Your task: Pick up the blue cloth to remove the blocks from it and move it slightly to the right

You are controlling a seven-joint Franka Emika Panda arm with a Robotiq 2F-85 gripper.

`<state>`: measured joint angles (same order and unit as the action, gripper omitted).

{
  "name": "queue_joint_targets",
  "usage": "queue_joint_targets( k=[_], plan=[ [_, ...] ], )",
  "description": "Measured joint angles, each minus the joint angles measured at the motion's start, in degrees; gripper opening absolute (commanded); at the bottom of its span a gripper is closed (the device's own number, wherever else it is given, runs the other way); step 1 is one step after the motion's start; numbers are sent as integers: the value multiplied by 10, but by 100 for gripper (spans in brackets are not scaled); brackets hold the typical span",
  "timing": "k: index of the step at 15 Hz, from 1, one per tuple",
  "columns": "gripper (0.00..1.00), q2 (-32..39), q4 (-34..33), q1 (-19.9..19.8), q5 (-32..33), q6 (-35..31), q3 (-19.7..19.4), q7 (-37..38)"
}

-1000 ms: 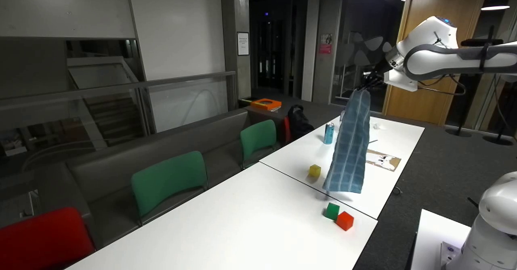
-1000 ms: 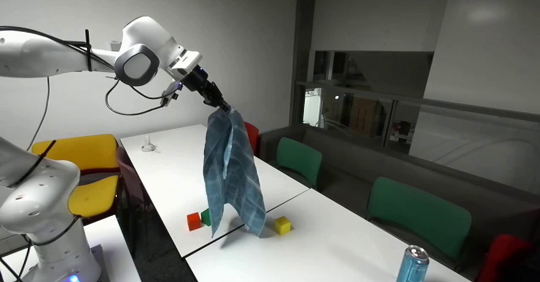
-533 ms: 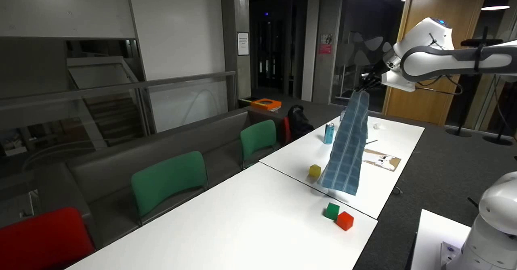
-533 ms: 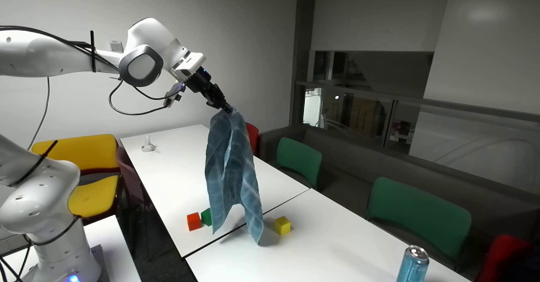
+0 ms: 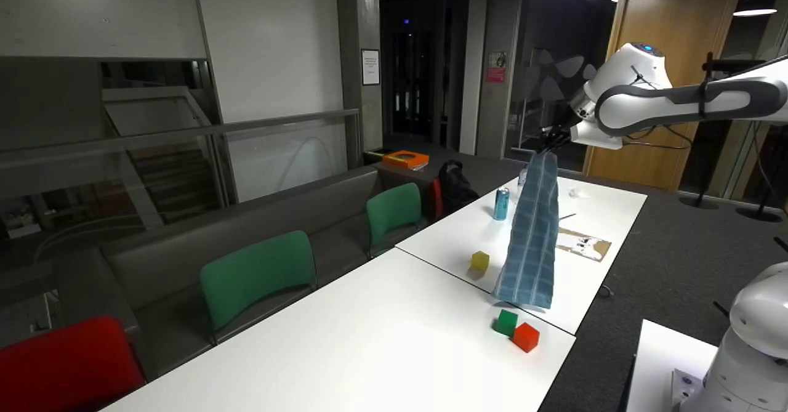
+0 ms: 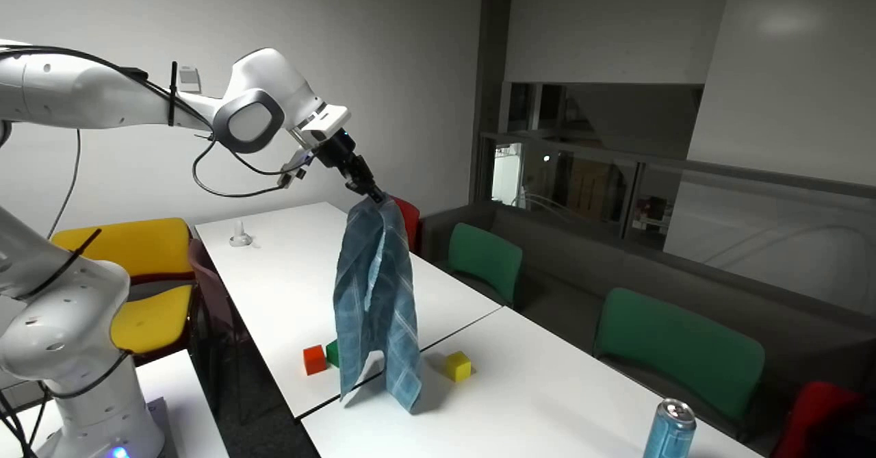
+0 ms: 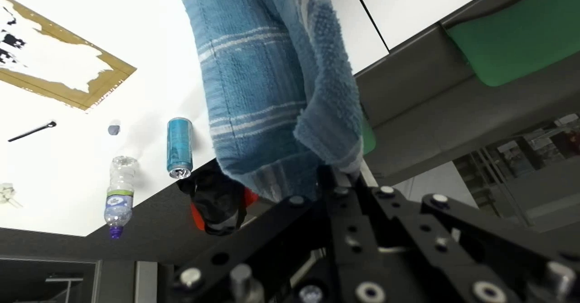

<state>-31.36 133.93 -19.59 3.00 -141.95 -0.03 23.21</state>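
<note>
Above the seam [image 5: 443,270] between two white tables [image 5: 345,344], the blue cloth [image 6: 387,294] is held hanging by the gripper [image 6: 378,196]. The cloth's upper end is clamped between the fingers [image 6: 366,183], as is seen in both exterior views, and in the wrist view the fabric is shown gathered there. Below the grip, long folds crossed by pale stripes are formed (whether the lowest corners are touching the tabletop cannot be told). The red block [image 5: 526,337] and the green block [image 5: 506,323] are set just beside each other on one table, the green one being partly hidden behind the cloth in an exterior view. On the other table, near the cloth's lower edge, the yellow block [image 6: 458,366] is placed. Farther along that same table, a blue can [image 5: 502,204] is stood upright, well apart from the yellow block, and a brown-edged panel [image 5: 583,244] with white and dark patches is laid flat. Near the can, a clear purple-capped bottle [image 7: 120,194] is seen in the wrist view.
</note>
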Motion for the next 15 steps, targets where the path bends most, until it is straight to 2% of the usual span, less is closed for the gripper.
queue_joint_targets(
  k=[7, 11, 15],
  plan=[
    [2, 85, -11, 0, 26, 0, -3, 0],
    [2, 142, -30, 0, 30, 6, -20, 0],
    [2, 165, -34, 1, 30, 25, -38, 0]
  ],
)
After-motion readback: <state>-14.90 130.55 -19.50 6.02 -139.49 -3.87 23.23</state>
